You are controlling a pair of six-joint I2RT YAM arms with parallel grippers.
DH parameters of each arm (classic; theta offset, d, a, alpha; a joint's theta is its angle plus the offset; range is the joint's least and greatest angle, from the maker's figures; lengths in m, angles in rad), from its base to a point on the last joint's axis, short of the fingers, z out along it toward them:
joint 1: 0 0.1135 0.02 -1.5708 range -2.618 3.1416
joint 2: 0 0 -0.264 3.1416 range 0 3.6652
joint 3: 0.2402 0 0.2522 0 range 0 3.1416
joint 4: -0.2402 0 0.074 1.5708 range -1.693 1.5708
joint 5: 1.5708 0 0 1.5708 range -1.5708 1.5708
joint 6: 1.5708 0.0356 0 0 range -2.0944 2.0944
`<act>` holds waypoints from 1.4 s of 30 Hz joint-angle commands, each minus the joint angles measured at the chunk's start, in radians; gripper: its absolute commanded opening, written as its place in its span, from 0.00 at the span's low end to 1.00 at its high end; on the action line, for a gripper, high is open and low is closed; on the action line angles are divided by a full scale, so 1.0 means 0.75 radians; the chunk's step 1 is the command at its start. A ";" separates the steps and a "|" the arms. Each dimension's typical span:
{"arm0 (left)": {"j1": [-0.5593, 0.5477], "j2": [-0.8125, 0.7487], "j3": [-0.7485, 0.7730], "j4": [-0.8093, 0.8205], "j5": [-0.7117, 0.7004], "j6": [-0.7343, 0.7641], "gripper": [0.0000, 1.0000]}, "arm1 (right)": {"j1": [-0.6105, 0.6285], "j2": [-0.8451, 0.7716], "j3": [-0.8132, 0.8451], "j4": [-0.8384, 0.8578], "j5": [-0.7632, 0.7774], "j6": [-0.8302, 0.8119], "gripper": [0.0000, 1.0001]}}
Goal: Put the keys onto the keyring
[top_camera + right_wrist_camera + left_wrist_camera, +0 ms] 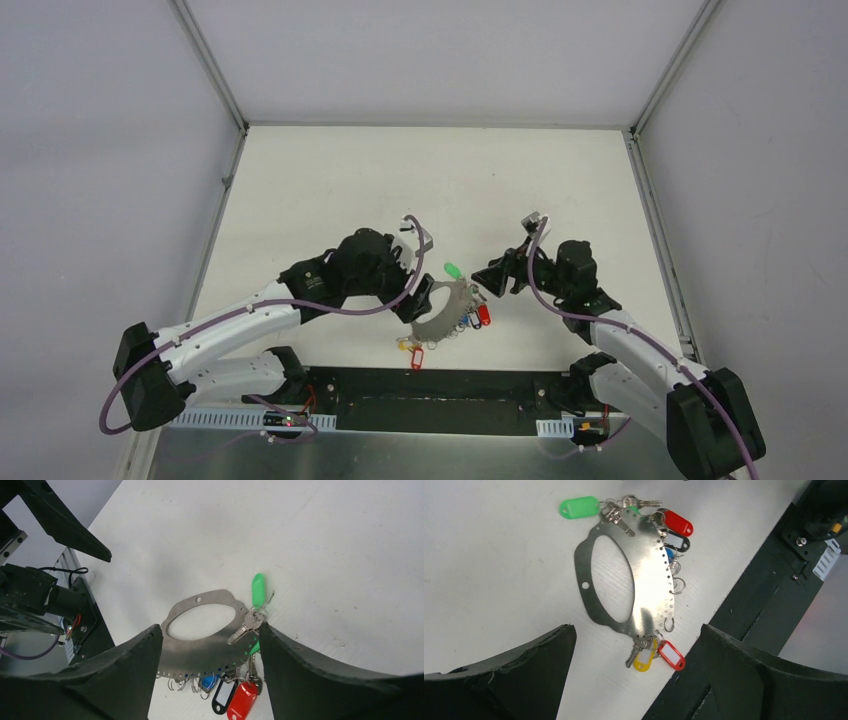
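Seen from above, the left gripper covers the left side of the keyring. The keys on the keyring's right side can be told apart by their tags. In the left wrist view, the blue tag is mostly tucked under the keyring's right edge. In the right wrist view, the fingers of the right gripper hide the keyring's near corners. A small green bit below the green tag peeks out from behind one finger.

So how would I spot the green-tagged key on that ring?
Near the front edge of the white table lies a flat grey metal keyring with a big oval hole. The green-tagged key sits at its far end, its tag lying out on bare table; the neighbouring red tag and black tag crowd the holed edge.
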 commanded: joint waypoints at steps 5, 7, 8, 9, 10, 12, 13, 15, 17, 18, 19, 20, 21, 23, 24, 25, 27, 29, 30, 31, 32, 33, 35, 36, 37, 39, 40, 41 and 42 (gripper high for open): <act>0.276 0.003 -0.079 0.149 0.198 -0.131 0.99 | -0.047 -0.114 0.068 -0.170 0.200 -0.077 0.87; 0.367 -0.014 -0.114 0.174 0.228 -0.131 0.99 | -0.059 -0.121 0.087 -0.210 0.250 -0.100 0.91; 0.411 -0.023 -0.132 0.185 0.239 -0.126 0.99 | -0.069 -0.121 0.096 -0.230 0.258 -0.103 0.91; 0.458 -0.034 -0.151 0.187 0.252 -0.113 0.99 | -0.077 -0.120 0.110 -0.251 0.258 -0.103 0.91; 0.506 -0.047 -0.165 0.189 0.256 -0.100 0.99 | -0.085 -0.116 0.124 -0.280 0.305 -0.127 0.96; 0.614 -0.077 -0.210 0.205 0.255 -0.077 0.99 | -0.102 -0.105 0.155 -0.320 0.343 -0.151 0.99; 0.674 -0.094 -0.235 0.215 0.251 -0.067 0.99 | -0.110 -0.097 0.165 -0.331 0.429 -0.181 1.00; 0.773 -0.122 -0.275 0.231 0.206 -0.015 0.99 | -0.128 -0.079 0.187 -0.347 0.518 -0.223 0.99; 0.846 -0.145 -0.298 0.247 0.144 0.038 0.99 | -0.147 -0.062 0.201 -0.353 0.606 -0.257 1.00; 0.864 -0.151 -0.305 0.260 0.097 0.100 0.99 | -0.156 -0.052 0.206 -0.349 0.654 -0.271 1.00; 0.871 -0.156 -0.308 0.272 0.034 0.137 0.99 | -0.166 -0.042 0.209 -0.346 0.700 -0.286 0.99; 0.874 -0.156 -0.313 0.286 -0.020 0.172 0.99 | -0.178 -0.029 0.214 -0.340 0.741 -0.301 0.99; 0.876 -0.149 -0.320 0.308 -0.076 0.181 0.99 | -0.190 -0.014 0.213 -0.326 0.771 -0.316 0.99; 0.889 -0.113 -0.354 0.409 -0.172 0.217 0.99 | -0.230 0.030 0.201 -0.273 0.835 -0.328 1.00; 0.896 -0.094 -0.382 0.478 -0.216 0.208 0.99 | -0.261 0.068 0.190 -0.240 0.841 -0.327 1.00; 0.904 -0.067 -0.414 0.572 -0.246 0.206 0.99 | -0.287 0.101 0.182 -0.180 0.838 -0.322 1.00; 0.913 -0.004 -0.462 0.723 -0.277 0.264 0.99 | -0.336 0.161 0.205 -0.155 0.806 -0.327 1.00; 0.926 0.071 -0.515 0.912 -0.307 0.293 0.99 | -0.378 0.215 0.188 -0.042 0.799 -0.353 1.00; 0.936 0.115 -0.544 1.015 -0.302 0.298 0.99 | -0.403 0.243 0.171 0.022 0.798 -0.357 0.99; 0.948 0.158 -0.566 1.102 -0.292 0.297 0.99 | -0.432 0.277 0.156 0.079 0.763 -0.356 0.99; 0.958 0.199 -0.588 1.188 -0.291 0.303 0.99 | -0.456 0.314 0.139 0.143 0.747 -0.355 0.99; 0.968 0.241 -0.606 1.265 -0.287 0.311 0.99 | -0.475 0.357 0.120 0.211 0.745 -0.366 0.99; 0.997 0.301 -0.614 1.348 -0.252 0.329 0.99 | -0.497 0.433 0.087 0.323 0.767 -0.389 0.99; 1.019 0.319 -0.592 1.322 -0.204 0.345 0.99 | -0.506 0.467 0.071 0.381 0.776 -0.388 1.00; 1.035 0.342 -0.571 1.320 -0.170 0.366 0.99 | -0.513 0.491 0.063 0.418 0.777 -0.392 0.99; 1.065 0.378 -0.569 1.366 -0.120 0.432 0.99 | -0.515 0.514 0.076 0.437 0.763 -0.439 0.99; 1.085 0.405 -0.586 1.434 -0.095 0.454 0.99 | -0.515 0.538 0.071 0.477 0.758 -0.461 1.00; 1.112 0.448 -0.602 1.517 -0.082 0.438 0.99 | -0.517 0.582 0.053 0.558 0.773 -0.473 0.99; 1.139 0.498 -0.608 1.594 -0.075 0.415 0.99 | -0.520 0.639 0.036 0.647 0.818 -0.461 0.99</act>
